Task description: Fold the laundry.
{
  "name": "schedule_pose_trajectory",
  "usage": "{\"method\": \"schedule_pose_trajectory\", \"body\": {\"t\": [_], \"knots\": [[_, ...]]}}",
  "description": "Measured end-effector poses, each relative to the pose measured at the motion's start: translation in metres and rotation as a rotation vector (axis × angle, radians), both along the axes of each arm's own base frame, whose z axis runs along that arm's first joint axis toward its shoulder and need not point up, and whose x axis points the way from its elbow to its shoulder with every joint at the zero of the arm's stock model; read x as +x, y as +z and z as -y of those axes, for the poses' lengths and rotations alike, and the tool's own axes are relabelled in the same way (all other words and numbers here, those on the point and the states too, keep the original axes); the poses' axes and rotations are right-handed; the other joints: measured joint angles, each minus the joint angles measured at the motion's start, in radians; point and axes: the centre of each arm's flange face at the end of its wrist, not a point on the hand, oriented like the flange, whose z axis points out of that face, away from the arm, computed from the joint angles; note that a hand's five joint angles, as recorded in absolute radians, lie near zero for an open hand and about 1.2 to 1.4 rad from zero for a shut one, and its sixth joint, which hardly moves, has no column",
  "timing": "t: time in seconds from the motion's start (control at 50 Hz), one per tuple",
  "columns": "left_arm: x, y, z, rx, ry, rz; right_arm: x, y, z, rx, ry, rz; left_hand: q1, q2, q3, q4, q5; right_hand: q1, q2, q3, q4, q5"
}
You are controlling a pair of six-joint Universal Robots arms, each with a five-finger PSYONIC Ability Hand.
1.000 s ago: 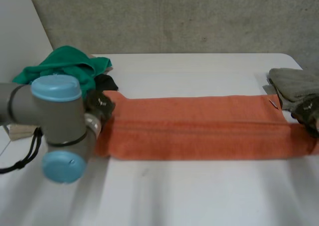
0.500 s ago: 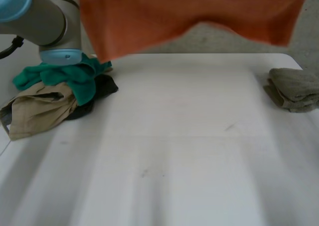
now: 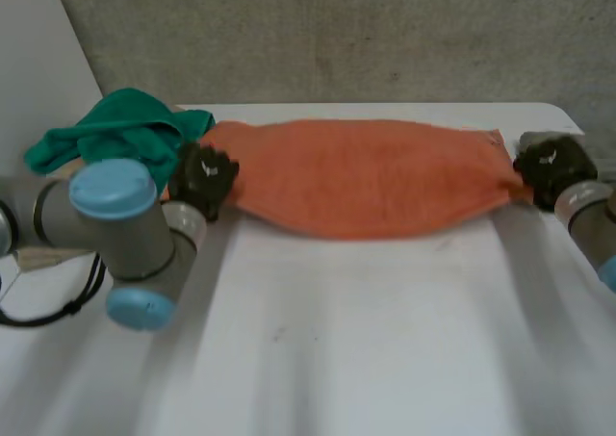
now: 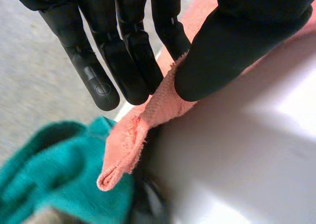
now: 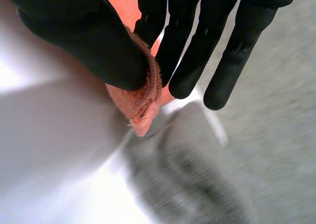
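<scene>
An orange towel (image 3: pixel 371 176) stretches across the far part of the white table (image 3: pixel 366 340), sagging in the middle. My left hand (image 3: pixel 204 178) pinches its left end; in the left wrist view the thumb (image 4: pixel 232 46) presses the orange cloth (image 4: pixel 148 120) against straight fingers (image 4: pixel 123 51). My right hand (image 3: pixel 551 166) pinches the towel's right end; in the right wrist view the thumb (image 5: pixel 94 41) clamps the orange corner (image 5: pixel 140 103) against the fingers (image 5: pixel 197 41).
A heap of laundry with a green garment (image 3: pixel 120 133) on top lies at the far left, beside my left hand; the green cloth (image 4: pixel 54 179) lies under the towel's left corner. A folded grey-green cloth (image 5: pixel 192 174) lies under my right hand.
The towel was lying folded flat, then was swung up high in front of the camera. Now it is back down near the table's far side, held stretched between both hands.
</scene>
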Motion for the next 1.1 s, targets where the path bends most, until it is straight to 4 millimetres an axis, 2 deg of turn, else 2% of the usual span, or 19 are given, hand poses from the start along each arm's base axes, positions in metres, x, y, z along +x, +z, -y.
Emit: {"method": "schedule_pose_trajectory", "body": {"t": [0.04,0.06,0.08,0.14,0.16,0.18,0.3,0.36,0.4,0.5,0.6,0.62,0.68,0.8,0.96,1.06,1.08,1.1], "knots": [[0.004,-0.003,-0.01,0.027,-0.003,0.017,-0.002,-0.002,-0.01,0.055,-0.002,-0.01,0.0,0.0,0.0,0.0,0.0,0.0,0.0,0.0,0.0,0.0],[0.011,-0.003,-0.024,0.056,-0.004,0.041,-0.006,0.0,-0.022,0.116,-0.006,-0.027,0.0,0.0,0.0,0.0,0.0,0.0,0.0,0.0,0.0,0.0],[0.012,-0.002,-0.027,0.061,-0.004,0.046,-0.007,0.001,-0.025,0.125,-0.007,-0.03,0.0,0.0,0.0,0.0,0.0,0.0,0.0,0.0,0.0,0.0],[0.032,0.004,-0.066,0.131,-0.011,0.132,-0.024,0.016,-0.057,0.257,-0.023,-0.097,0.0,0.0,0.0,0.0,0.0,0.0,0.0,0.0,0.0,0.0],[0.035,0.005,-0.073,0.143,-0.013,0.151,-0.028,0.019,-0.063,0.278,-0.025,-0.112,0.0,0.0,0.0,0.0,0.0,0.0,0.0,0.0,0.0,0.0],[0.044,0.007,-0.09,0.179,-0.02,0.2,-0.036,0.023,-0.077,0.332,-0.026,-0.153,0.0,0.0,0.0,0.0,0.0,0.0,0.0,0.0,0.0,0.0],[0.077,0.006,-0.158,0.345,-0.069,0.401,-0.065,0.027,-0.124,0.516,0.005,-0.326,0.0,0.0,0.0,0.0,0.0,0.0,0.0,0.0,0.0,0.0],[0.082,0.006,-0.169,0.382,-0.084,0.44,-0.071,0.025,-0.129,0.538,0.012,-0.361,0.0,0.0,0.0,0.0,0.0,0.0,0.0,0.0,0.0,0.0],[0.082,0.008,-0.168,0.383,-0.086,0.444,-0.073,0.024,-0.128,0.534,0.009,-0.369,0.0,0.0,0.0,0.0,0.0,0.0,0.0,0.0,0.0,0.0],[0.07,0.014,-0.143,0.325,-0.075,0.413,-0.078,0.019,-0.108,0.471,-0.026,-0.352,0.0,0.0,0.0,0.0,0.0,0.0,0.0,0.0,0.0,0.0],[0.051,0.018,-0.104,0.227,-0.049,0.359,-0.076,0.013,-0.081,0.376,-0.052,-0.319,0.0,0.0,0.0,0.0,0.0,0.0,0.0,0.0,0.0,0.0],[0.043,0.018,-0.089,0.192,-0.039,0.341,-0.073,0.01,-0.071,0.338,-0.052,-0.312,0.0,0.0,0.0,0.0,0.0,0.0,0.0,0.0,0.0,0.0],[0.029,0.015,-0.062,0.129,-0.016,0.312,-0.065,0.004,-0.053,0.256,-0.041,-0.305,0.0,0.0,0.0,0.0,0.0,0.0,0.0,0.0,0.0,0.0],[0.003,-0.001,-0.014,0.037,0.046,0.287,-0.047,-0.009,-0.016,0.1,-0.014,-0.307,0.0,0.0,0.0,0.0,0.0,0.0,0.0,0.0,0.0,0.0],[-0.016,-0.017,0.026,-0.03,0.113,0.277,-0.024,-0.026,0.025,-0.059,0.019,-0.309,0.0,0.0,0.0,0.0,0.0,0.0,0.0,0.0,0.0,0.0],[-0.026,-0.017,0.04,-0.076,0.117,0.269,-0.015,-0.03,0.043,-0.152,0.023,-0.303,0.0,0.0,0.0,0.0,0.0,-0.002,-0.014,-0.015,-0.015,-0.014],[-0.028,-0.016,0.042,-0.086,0.116,0.268,-0.013,-0.03,0.045,-0.17,0.023,-0.3,-0.012,-0.02,-0.02,-0.012,-0.012,-0.025,-0.049,-0.05,-0.051,-0.056],[-0.03,-0.015,0.043,-0.096,0.113,0.266,-0.011,-0.03,0.047,-0.191,0.022,-0.296,-0.075,-0.079,-0.079,-0.081,-0.077,-0.237,-0.254,-0.25,-0.252,-0.256]]}}
